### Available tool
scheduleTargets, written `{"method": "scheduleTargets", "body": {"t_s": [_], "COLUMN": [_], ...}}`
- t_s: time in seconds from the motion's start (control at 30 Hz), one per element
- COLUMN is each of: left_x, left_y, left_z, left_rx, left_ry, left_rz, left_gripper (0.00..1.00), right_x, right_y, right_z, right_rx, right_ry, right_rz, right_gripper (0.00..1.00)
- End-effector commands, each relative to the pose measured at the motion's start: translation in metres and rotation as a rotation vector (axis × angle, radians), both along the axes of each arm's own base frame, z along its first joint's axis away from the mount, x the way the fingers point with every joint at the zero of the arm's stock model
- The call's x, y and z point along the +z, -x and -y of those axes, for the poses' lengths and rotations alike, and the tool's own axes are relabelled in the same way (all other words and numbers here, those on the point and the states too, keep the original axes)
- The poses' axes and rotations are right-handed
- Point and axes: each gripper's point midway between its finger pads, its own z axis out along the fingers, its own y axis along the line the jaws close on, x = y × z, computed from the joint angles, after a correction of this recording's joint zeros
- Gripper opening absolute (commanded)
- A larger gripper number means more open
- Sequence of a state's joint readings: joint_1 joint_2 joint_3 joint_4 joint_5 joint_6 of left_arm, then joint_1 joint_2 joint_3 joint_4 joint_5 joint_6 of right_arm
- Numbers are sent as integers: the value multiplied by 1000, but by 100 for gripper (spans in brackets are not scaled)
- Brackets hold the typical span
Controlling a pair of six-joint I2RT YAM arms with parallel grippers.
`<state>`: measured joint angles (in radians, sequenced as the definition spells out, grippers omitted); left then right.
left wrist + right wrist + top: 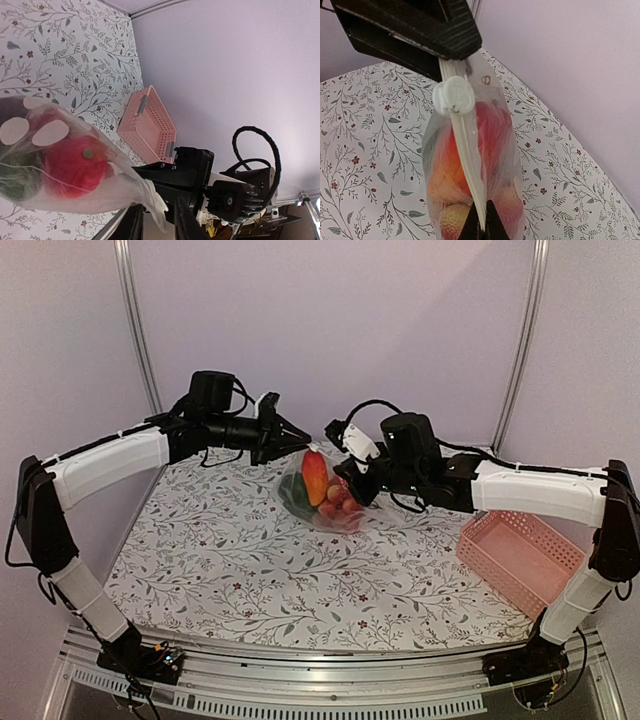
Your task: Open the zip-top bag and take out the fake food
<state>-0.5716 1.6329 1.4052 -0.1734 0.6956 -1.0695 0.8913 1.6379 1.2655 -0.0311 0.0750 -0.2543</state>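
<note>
Table (250, 570) with a leafy floral print spreads across the scene, and a pink lattice basket (520, 555) sits on it near the right edge, well apart from everything else. Over the far middle of the table the zip-top bag (322, 502) is held up between the two arms; whether its bottom touches the surface cannot be told. The left gripper (288, 437) has its jaws slightly open at the bag's upper edge. The right gripper (483, 227) is pinched fully closed on the same edge from the other side. The fake food (315, 476) lies inside the bag: a tall orange-red piece, something green beside it and small red fruits lower down. The white zip strip (467, 155) runs taut between both grippers, with its round white slider (454, 96) just beside the left gripper's tips
</note>
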Motion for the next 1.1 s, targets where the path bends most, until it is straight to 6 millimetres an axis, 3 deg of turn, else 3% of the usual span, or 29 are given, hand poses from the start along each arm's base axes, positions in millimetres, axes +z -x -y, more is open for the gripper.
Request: {"method": "scheduleTargets", "body": {"t_s": [0.0, 0.03, 0.13, 0.17, 0.33, 0.53, 0.67, 0.8, 1.07], "left_x": [30, 36, 58, 66, 87, 75, 72, 55, 29], "left_y": [8, 6, 0, -1, 12, 56, 82, 104, 110], "left_z": [-6, -12, -35, -44, -83, -74, -68, -53, -36], "left_rx": [16, 39, 140, 178, 268, 16, -106, -270, -388], "left_ry": [-9, -32, -116, -138, -219, -246, -209, -206, -233], "left_rz": [146, 201, 395, 465, 773, 1004, 1130, 1175, 1192], "left_gripper": [37, 47, 96, 99, 100, 99, 88, 72, 56], "right_x": [35, 41, 50, 56, 60, 56, 56, 52, 48], "right_y": [19, 24, 35, 40, 62, 80, 88, 92, 96], "right_z": [-15, -16, -16, -16, -18, -19, -20, -21, -22], "right_rx": [131, 155, 213, 234, 346, 428, 469, 490, 501], "right_ry": [-71, -83, -99, -109, -126, -138, -146, -145, -144], "right_rz": [29, 33, 41, 47, 31, -20, -43, -66, -94], "right_gripper": [0, 0, 0, 0, 0, 0, 0, 0, 0]}}
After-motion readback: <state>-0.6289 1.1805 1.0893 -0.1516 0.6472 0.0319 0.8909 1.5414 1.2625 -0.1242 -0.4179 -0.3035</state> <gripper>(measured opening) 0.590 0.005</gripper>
